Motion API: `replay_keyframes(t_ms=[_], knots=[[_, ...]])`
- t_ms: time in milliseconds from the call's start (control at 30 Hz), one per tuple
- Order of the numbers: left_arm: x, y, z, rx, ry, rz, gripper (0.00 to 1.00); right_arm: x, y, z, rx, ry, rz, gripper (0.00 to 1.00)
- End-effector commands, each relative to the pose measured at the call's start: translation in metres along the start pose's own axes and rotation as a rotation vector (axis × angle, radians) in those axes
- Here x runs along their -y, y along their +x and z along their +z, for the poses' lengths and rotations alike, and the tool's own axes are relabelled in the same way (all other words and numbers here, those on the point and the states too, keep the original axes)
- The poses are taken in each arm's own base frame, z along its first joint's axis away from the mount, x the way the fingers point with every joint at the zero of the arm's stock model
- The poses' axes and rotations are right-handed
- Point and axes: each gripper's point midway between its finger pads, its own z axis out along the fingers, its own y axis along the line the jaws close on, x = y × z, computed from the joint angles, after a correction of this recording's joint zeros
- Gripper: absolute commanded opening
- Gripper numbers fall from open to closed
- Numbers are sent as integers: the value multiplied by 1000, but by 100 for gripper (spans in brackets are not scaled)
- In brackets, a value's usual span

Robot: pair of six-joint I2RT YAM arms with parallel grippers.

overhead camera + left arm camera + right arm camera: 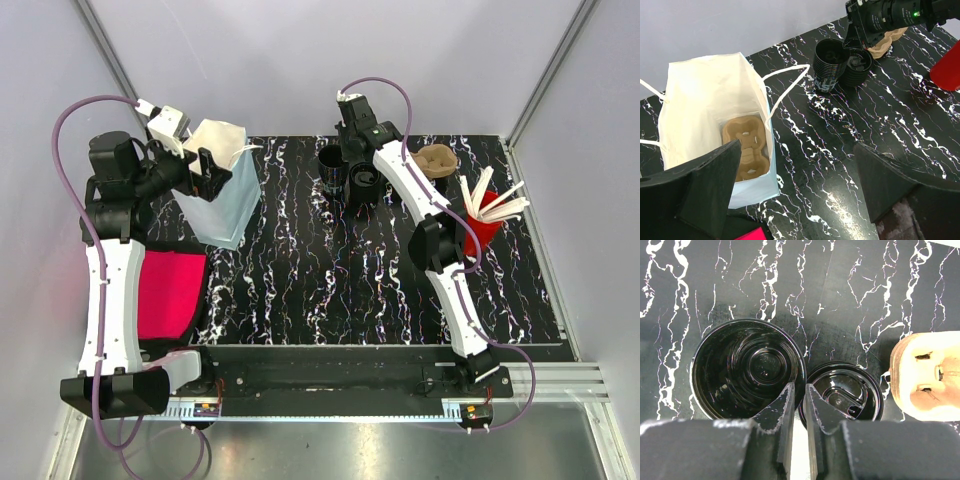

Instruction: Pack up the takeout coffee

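Coffee packing, far edge of the tabletop (330, 290): my right fingers (788, 402) hang over the black cup stack (747, 367), drawn almost together astride its right rim. The lids (845, 395) sit just beside the stack on the right. I cannot tell from the wrist view whether the rim is actually pinched.

At far left the white bag (705, 100) stands upright with its mouth open, and a carrier (747, 145) lies flat at its bottom. My left fingers (705, 185) are spread wide at the bag's near side and hold nothing. A second carrier (925, 375) lies to the right of the lids.

As I judge it, the step in hand is drawing one cup off the stack. To do it well I want one finger inside the wall and one outside, set deep enough that the thin rim cannot slip. Then I lift straight up, so the nested cups below stay put and the lids are not knocked. If several cups rise together, I should set them down and take the grip again. After that comes a level carry left and a slow descent into one of the carrier's wells, while the left fingers steady the bag's mouth.
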Motion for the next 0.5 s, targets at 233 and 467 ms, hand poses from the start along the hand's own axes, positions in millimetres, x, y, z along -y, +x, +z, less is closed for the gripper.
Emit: replay_keyframes(t_ms=[233,467], knots=[[0,-10,2,42,19,17,99,0,-12,-2,35,-2,25,18],[1,-11,2,42,23,17,99,1,-13,-3,37,1,27,21]])
